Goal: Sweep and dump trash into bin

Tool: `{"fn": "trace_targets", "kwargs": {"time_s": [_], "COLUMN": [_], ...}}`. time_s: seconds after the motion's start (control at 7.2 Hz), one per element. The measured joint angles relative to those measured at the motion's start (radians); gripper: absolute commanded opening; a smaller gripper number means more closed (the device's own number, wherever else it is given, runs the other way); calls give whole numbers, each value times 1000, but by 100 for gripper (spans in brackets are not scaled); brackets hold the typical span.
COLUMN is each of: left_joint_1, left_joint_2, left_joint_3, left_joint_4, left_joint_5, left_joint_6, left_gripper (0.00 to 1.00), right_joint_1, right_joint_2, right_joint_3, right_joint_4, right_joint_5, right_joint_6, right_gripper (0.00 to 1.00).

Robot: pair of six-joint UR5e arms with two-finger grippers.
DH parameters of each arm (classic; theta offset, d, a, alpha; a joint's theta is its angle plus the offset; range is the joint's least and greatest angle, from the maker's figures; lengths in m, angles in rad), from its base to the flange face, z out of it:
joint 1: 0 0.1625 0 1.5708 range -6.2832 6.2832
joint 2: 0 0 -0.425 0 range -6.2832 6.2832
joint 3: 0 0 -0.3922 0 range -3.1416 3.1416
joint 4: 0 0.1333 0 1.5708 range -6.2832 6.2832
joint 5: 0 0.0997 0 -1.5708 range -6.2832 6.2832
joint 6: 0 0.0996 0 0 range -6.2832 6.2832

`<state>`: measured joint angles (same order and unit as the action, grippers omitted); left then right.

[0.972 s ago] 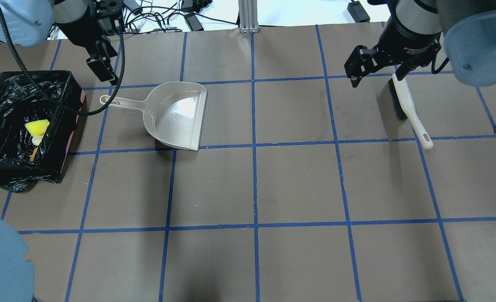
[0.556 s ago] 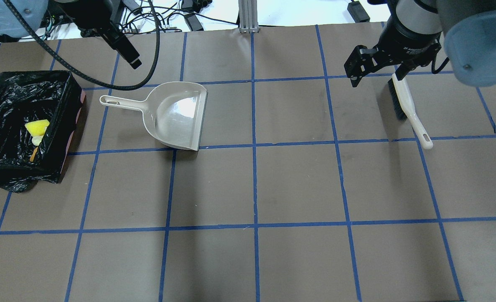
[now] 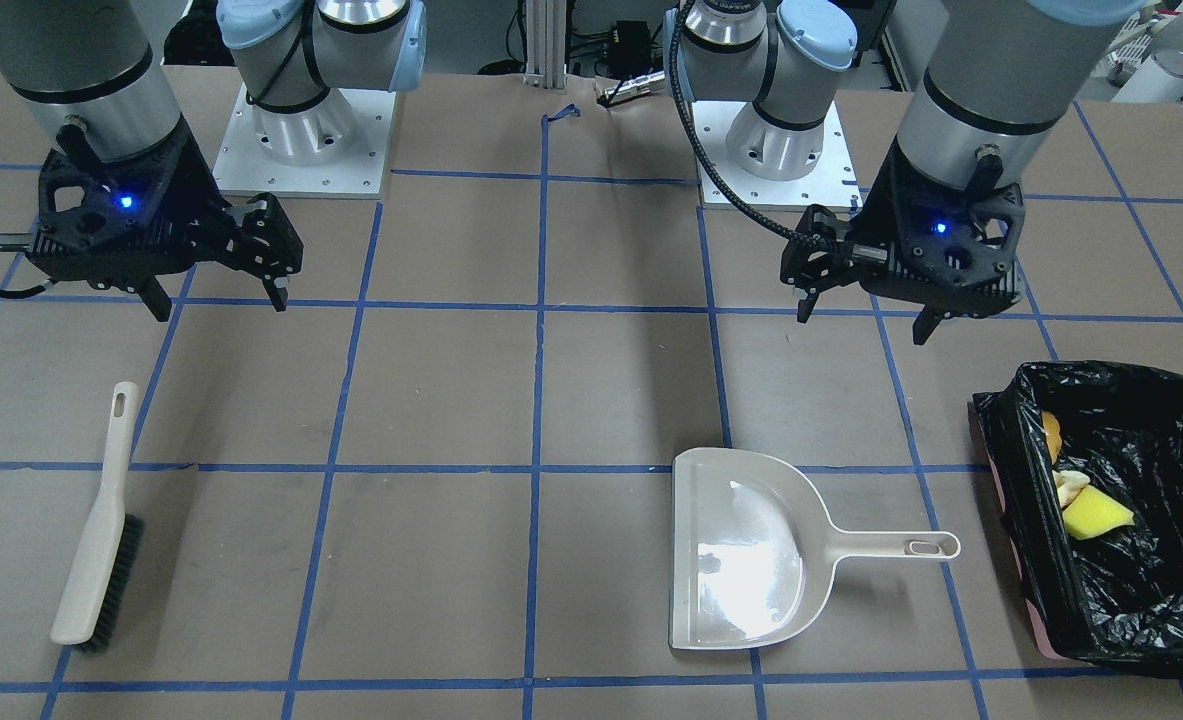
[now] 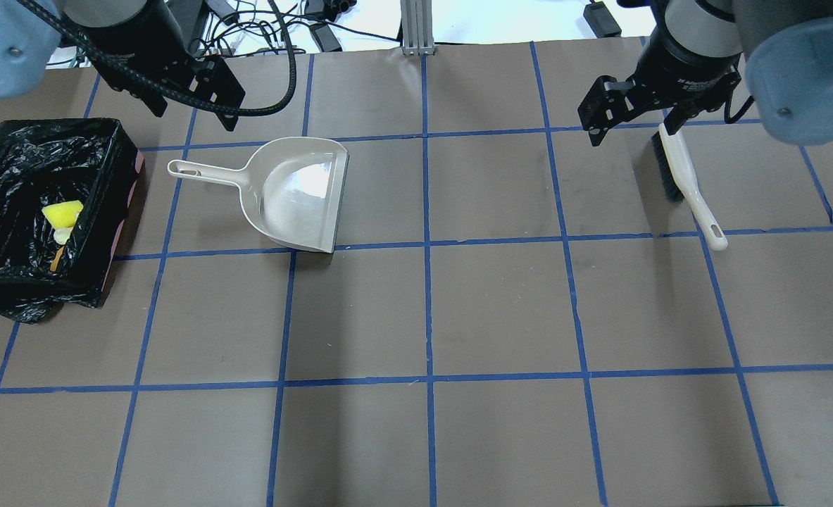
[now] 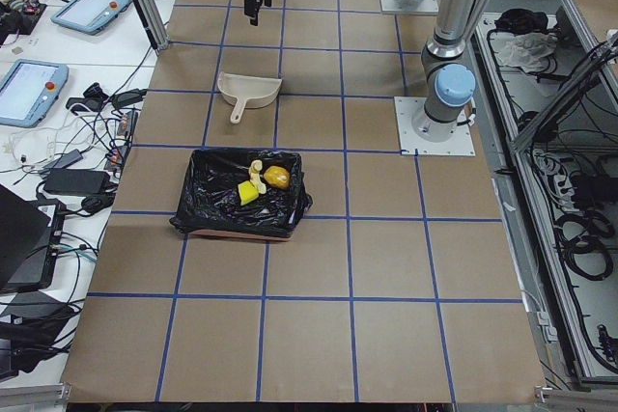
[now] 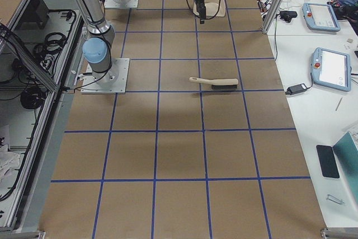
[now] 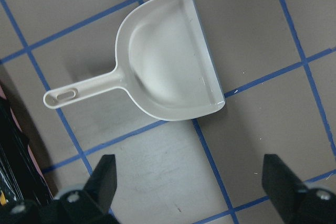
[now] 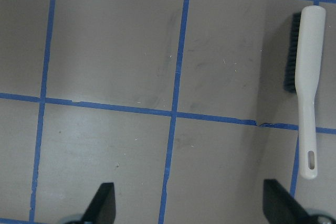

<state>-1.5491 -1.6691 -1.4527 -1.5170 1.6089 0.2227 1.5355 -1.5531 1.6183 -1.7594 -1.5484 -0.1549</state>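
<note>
The bin (image 4: 8, 169) (image 3: 1166, 590), lined with a black bag, stands at the table's left end. The trash lies inside it: a yellow sponge (image 4: 62, 211) (image 3: 1096, 516), a brown potato (image 3: 1051, 432) (image 5: 277, 178) and a pale curved piece (image 3: 1071, 483). The beige dustpan (image 4: 296, 193) (image 7: 168, 66) lies empty on the table to the bin's right. My left gripper (image 4: 192, 113) (image 3: 863, 318) hangs open and empty above the table, just behind the dustpan's handle. My right gripper (image 4: 631, 130) (image 3: 219, 300) is open and empty, hovering beside the brush (image 4: 684, 176) (image 8: 307, 77).
The brush lies flat at the far right, bristles toward the middle. Cables and devices sit beyond the table's back edge (image 4: 261, 28). Both arm bases (image 3: 301, 130) stand on the robot's side. A white surface with tablets (image 5: 29, 89) runs along the table's back edge.
My left arm has swung away from the bin side and turned, so its gripper now points straight down behind the dustpan handle. The right arm, dustpan, brush and bin have not moved.
</note>
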Motion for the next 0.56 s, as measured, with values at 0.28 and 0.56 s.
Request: {"fn": "trace_targets", "kwargs": {"time_s": [0.28, 0.56], "left_joint_1": [7, 15], "left_joint_2": [43, 74], "left_joint_3": [-43, -51], "left_joint_4": [-9, -16], "left_joint_5": [1, -35], "left_joint_6": [-81, -93], "left_gripper": [100, 100], "right_joint_1": [0, 0], "right_joint_2": [0, 0], "right_joint_3": [0, 0], "right_joint_4": [0, 1], "right_joint_5": [-1, -1], "right_joint_6": [0, 1], "right_gripper": [100, 100]}}
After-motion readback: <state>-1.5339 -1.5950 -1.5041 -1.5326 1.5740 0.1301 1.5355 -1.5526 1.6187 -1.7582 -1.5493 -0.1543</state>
